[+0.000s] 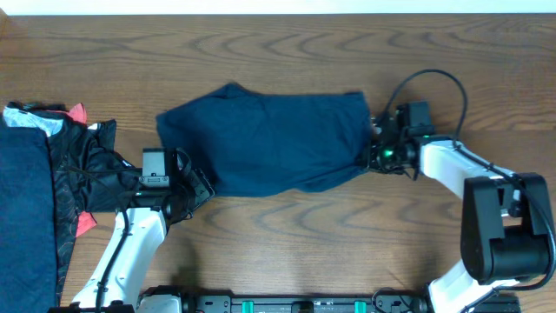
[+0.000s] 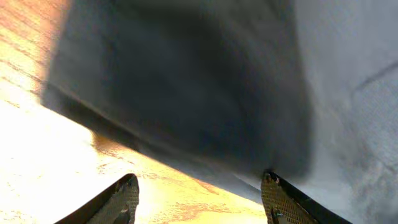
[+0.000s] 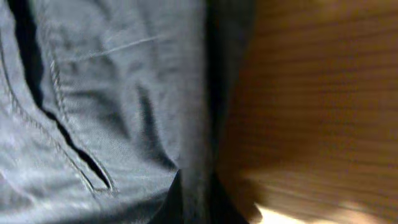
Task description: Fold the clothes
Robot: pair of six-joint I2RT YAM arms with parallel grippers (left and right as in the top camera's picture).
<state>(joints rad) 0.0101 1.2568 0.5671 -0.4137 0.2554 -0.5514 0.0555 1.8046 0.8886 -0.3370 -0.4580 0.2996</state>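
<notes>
A dark navy garment [image 1: 269, 139] lies folded in the middle of the table. My left gripper [image 1: 193, 187] is at its lower left corner. In the left wrist view the left gripper [image 2: 199, 199] is open, bare wood between its fingers and the navy garment's edge [image 2: 186, 93] just ahead. My right gripper [image 1: 375, 149] is at the garment's right edge. In the right wrist view its fingers [image 3: 198, 202] are pinched on a fold of the navy cloth [image 3: 124, 112], with a seam and pocket slit showing.
A pile of other clothes [image 1: 52, 174], dark blue and black with red bits, lies at the left edge of the table. Bare wood tabletop [image 1: 287, 235] runs along the front. The right arm's cable [image 1: 434, 83] loops over the table at the back right.
</notes>
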